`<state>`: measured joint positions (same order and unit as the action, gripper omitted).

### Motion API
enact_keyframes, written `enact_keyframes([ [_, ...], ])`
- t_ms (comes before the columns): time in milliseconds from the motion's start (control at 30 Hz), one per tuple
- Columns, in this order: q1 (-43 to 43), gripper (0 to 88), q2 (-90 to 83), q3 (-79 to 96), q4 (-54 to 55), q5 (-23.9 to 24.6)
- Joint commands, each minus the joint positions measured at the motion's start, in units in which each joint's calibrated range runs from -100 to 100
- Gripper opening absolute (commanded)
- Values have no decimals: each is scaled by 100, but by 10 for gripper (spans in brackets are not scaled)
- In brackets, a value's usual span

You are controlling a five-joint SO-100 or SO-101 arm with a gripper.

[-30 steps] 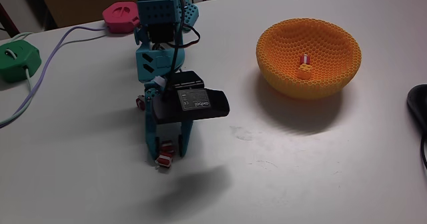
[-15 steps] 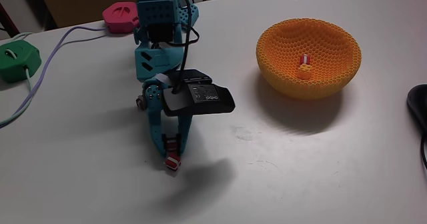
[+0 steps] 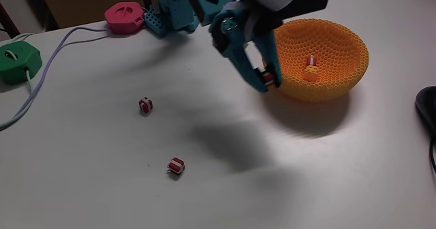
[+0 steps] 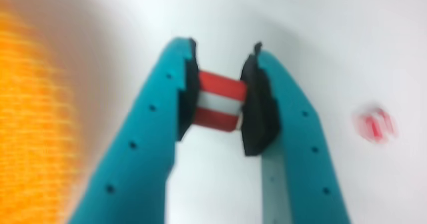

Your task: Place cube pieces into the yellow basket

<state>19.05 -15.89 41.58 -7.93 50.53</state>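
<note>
No writing can be read anywhere. In the fixed view, a green box (image 3: 15, 57) sits at 9 o'clock and a pink box (image 3: 125, 16) at 11. Two red-and-white striped cubes lie on the table (image 3: 102, 154): one (image 3: 145, 105) left of centre, another (image 3: 176, 165) at 6 o'clock. The teal gripper (image 3: 270, 79) hangs just beside the basket (image 3: 340, 69), at its left wall, jaws clamped on a striped cube (image 4: 216, 101). Two cubes (image 3: 311, 64) rest inside the orange honeycomb basket at 2 o'clock.

Teal end effector (image 4: 221, 111) with black pads (image 4: 255, 104); red-and-white striped cube (image 4: 216, 101); orange-yellow honeycomb basket (image 3: 344, 69); pink hexagonal box (image 3: 124, 16); green hexagonal box (image 3: 18, 60); white surface (image 3: 102, 168).
</note>
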Motion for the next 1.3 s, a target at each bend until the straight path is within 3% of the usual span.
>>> enact_keyframes([
  [0,751,0,-353,-1649,-1970,127],
  [67,1152,0,-315,-2237,-3117,274],
  [367,2829,0,-315,-946,-2552,1578],
  [433,3025,190,-324,-513,-2083,1709],
  [500,3081,398,-324,-311,-1657,1495],
  [567,2950,470,-324,-330,-1605,1275],
  [833,919,481,-409,-1014,-1492,244],
  [967,-796,440,-2,-369,1071,-498],
  [1100,-2082,432,793,325,3382,-357],
  [1267,-2865,415,2034,566,5007,-112],
])
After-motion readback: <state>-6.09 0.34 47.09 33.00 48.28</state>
